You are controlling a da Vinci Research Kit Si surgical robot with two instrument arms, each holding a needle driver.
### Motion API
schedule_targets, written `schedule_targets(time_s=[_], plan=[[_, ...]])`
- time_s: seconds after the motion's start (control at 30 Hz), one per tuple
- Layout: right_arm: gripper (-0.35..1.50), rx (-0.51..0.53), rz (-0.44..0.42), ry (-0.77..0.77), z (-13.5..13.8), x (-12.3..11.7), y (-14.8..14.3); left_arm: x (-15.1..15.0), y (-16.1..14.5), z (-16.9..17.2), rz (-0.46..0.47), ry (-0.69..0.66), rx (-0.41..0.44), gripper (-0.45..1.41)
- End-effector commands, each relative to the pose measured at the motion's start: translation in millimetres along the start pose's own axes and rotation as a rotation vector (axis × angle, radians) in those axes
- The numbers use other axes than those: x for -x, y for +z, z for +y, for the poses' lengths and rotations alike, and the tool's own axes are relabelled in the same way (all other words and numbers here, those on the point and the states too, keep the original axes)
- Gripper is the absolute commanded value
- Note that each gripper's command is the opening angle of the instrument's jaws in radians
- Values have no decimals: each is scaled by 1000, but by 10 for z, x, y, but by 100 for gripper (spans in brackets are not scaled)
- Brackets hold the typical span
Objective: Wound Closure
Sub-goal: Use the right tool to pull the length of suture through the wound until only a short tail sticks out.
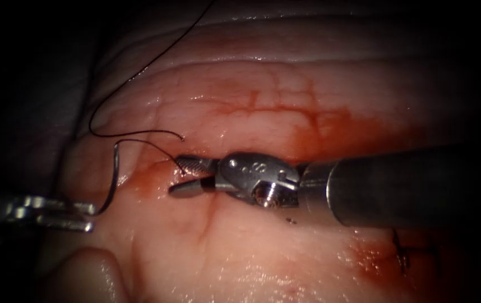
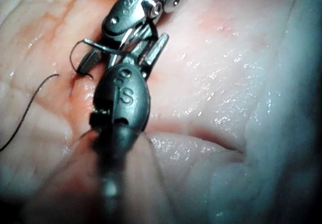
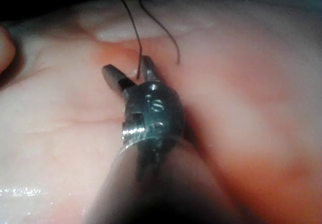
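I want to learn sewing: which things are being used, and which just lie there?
Used: left tool holding needle near one end, outside the tissue; right tool, open, holding nothing; thread.
Lying there: red fluid; finished stitch.

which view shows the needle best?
Endoscope view: the needle shows its whole curve, free of the tissue, one end in the shut left tool. Left wrist view: a short arc at that tool's jaws. The right tool is open, holding nothing.
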Motion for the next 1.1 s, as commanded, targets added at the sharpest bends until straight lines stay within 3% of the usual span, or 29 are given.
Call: schedule_targets(time_s=[0.03,0.13,0.27,0.37,0.5,0.6,0.83,1.1], plan=[[66,-5,4,-4,-4,6,12,6,6,0,3,-3,3,-45],[41,-14,-10,-13,-5,12,15,5,5,-1,3,-5,5,-45],[29,-14,-31,-22,-1,20,14,0,-1,-1,3,-9,9,-45],[7,-7,-51,-29,2,26,11,-1,-2,1,2,-10,7,-45],[0,-8,-54,-33,1,29,12,0,1,3,1,-7,4,-45],[-35,-8,-54,-27,-1,29,12,0,1,4,1,-7,5,-45],[-35,7,-102,86,-12,30,3,-3,2,20,7,0,18,-45],[-35,-24,-116,93,-71,32,-33,4,8,47,1,4,16,-45]])
